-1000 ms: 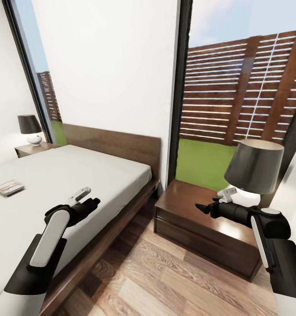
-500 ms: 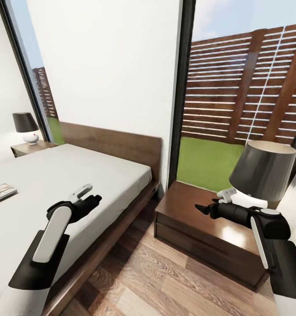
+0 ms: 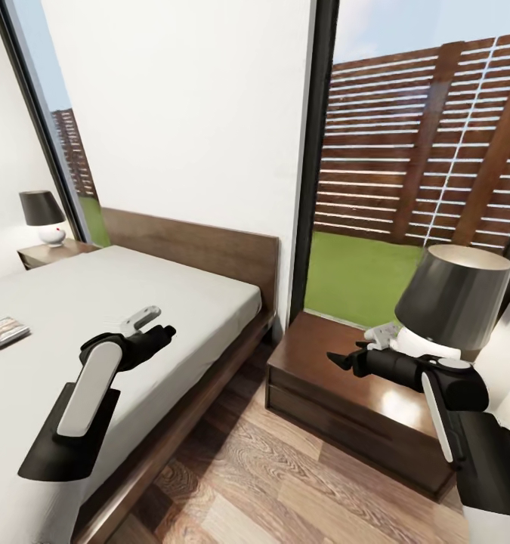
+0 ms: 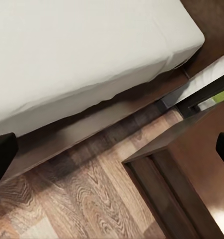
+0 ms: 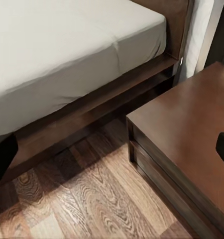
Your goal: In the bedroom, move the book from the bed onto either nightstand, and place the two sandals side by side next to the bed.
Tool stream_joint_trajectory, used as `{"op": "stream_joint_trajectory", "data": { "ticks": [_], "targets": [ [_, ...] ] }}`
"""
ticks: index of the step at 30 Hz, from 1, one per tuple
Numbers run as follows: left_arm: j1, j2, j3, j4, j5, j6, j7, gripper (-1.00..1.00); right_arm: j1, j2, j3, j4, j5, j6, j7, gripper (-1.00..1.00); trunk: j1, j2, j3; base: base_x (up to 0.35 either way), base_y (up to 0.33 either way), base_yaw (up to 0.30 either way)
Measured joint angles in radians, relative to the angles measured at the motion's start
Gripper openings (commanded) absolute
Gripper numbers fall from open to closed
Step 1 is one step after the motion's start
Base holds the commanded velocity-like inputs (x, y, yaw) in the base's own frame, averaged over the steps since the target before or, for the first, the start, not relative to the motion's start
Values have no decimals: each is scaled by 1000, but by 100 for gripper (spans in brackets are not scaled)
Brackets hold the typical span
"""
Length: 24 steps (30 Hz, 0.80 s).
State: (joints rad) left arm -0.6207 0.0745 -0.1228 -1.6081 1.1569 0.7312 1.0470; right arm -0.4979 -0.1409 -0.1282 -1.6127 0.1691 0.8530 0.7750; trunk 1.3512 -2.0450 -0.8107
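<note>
Pale grey-white mattress covered the bed [image 3: 96,302], whose dark wooden frame and headboard stood against a white wall. The book [image 3: 4,332], a small thin paperback, lay flat on the mattress at the far left edge of the head view, well apart from both arms. The left gripper [image 3: 160,332] hovered over the mattress near the bed's edge; the right gripper [image 3: 341,358] hung above the near nightstand [image 3: 315,378], beside a lamp [image 3: 443,302] with a dark shade. Both grippers looked spread apart and empty. A second nightstand [image 3: 47,253] with its own lamp stood beyond the bed.

The book would likely be light and thin, its cover probably smooth, so it could slide on the soft mattress. Pinching it across one edge seemed the surest hold. No sandals could be made out here.
</note>
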Motion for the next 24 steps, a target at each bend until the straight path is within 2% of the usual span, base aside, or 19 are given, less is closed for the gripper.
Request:
{"op": "stream_joint_trajectory", "data": {
  "ticks": [2,3,4,7,11,19,24],
  "targets": [
    [0,1,1,0,0,4,0,100,0,8,4,0,1,0,-1,100,-8,14,3,0,0,0],
    [1,4,3,0,0,10,-1,100,-1,25,9,1,1,0,-2,100,-12,21,5,0,0,0],
    [1,4,3,0,0,11,-1,100,-1,26,9,1,2,-1,-2,100,-15,28,6,0,0,0],
    [8,8,5,0,0,15,-1,100,-1,51,14,1,4,-1,-2,100,-27,49,12,0,0,0],
    [20,11,7,0,0,19,-1,100,-1,69,16,0,7,-1,-1,100,-42,77,22,0,0,17],
    [28,8,7,1,4,21,-1,100,-1,80,19,0,9,-1,-1,100,-73,133,46,0,0,190],
    [30,10,8,2,4,21,-1,100,2,80,45,0,9,-1,0,100,-92,168,61,0,0,275]
  ]
}}
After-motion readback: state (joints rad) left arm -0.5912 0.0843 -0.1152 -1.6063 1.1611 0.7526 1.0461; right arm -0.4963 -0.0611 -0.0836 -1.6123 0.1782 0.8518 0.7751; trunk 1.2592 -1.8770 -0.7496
